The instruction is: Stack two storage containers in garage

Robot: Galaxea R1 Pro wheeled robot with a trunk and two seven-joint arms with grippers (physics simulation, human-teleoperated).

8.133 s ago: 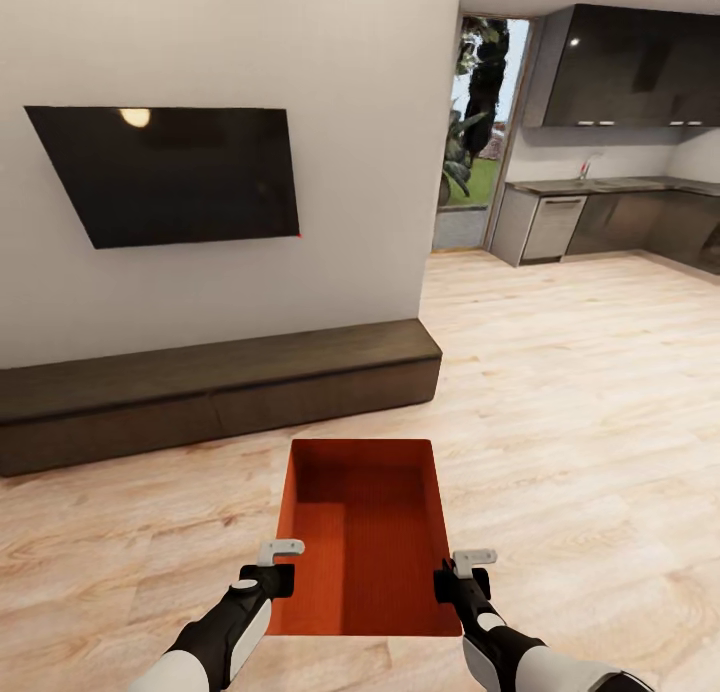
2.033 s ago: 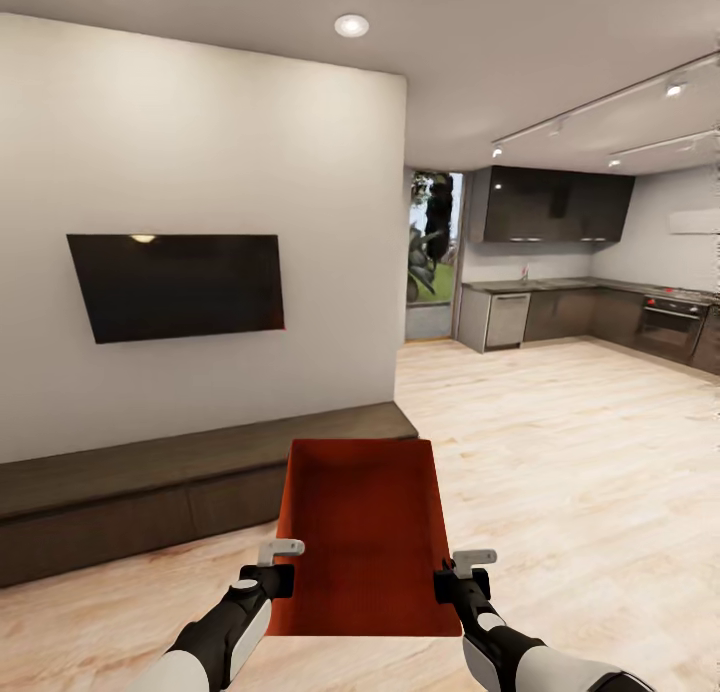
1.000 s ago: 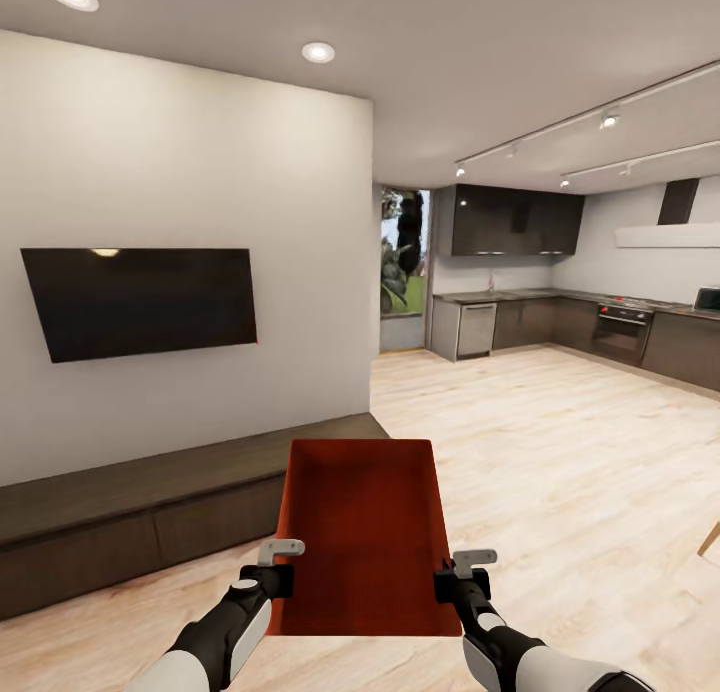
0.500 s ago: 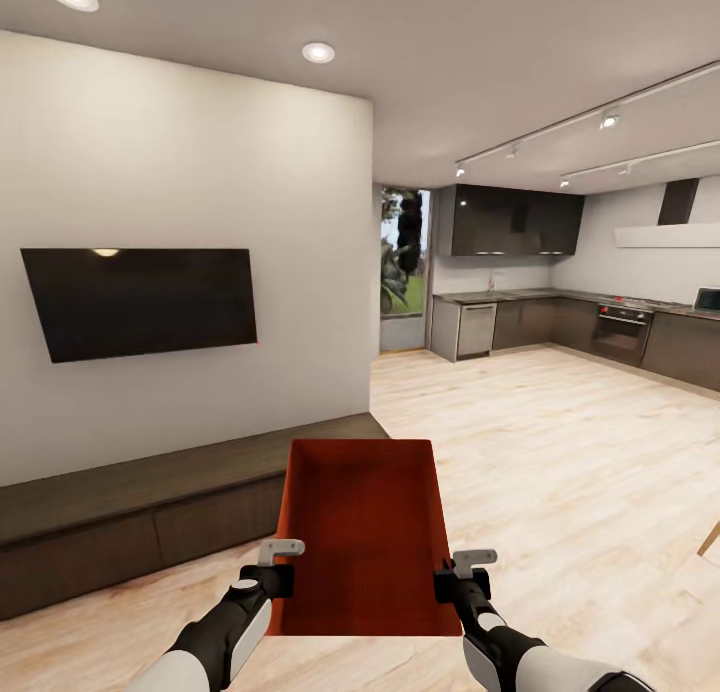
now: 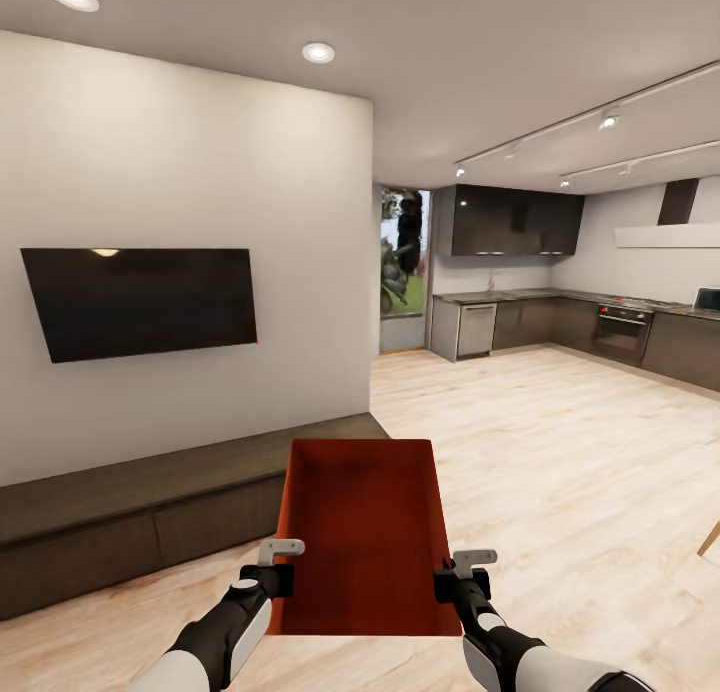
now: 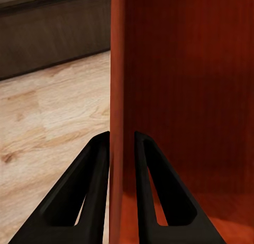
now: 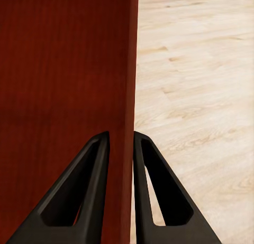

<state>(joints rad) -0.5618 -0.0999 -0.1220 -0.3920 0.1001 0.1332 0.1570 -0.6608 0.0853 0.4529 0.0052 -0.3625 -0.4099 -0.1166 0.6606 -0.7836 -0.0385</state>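
An orange-red storage container [image 5: 362, 532] hangs in the air in front of the robot, carried between both arms above the light wood-plank floor [image 5: 560, 452] of the living room. The left gripper [image 5: 281, 564] clamps the container's left side wall near the corner closest to the robot; in the left wrist view its two dark fingers [image 6: 92, 194] stand one on each side of the thin wall, pressed narrow against it. The right gripper [image 5: 457, 570] pinches the opposite side wall in the same way, and the right wrist view shows one finger inside the bin and one finger [image 7: 159, 194] outside, closed tight on the wall [image 7: 128, 96]. The container is open at the top and its inside looks bare. Beyond the container, to its left, runs a long low dark-brown cabinet [image 5: 130, 517] along the white wall [image 5: 190, 172], and a big black TV screen [image 5: 140, 300] hangs above the cabinet. Far past the container, to its right, lies a kitchen with dark cupboards [image 5: 515, 222] and a counter [image 5: 520, 297].
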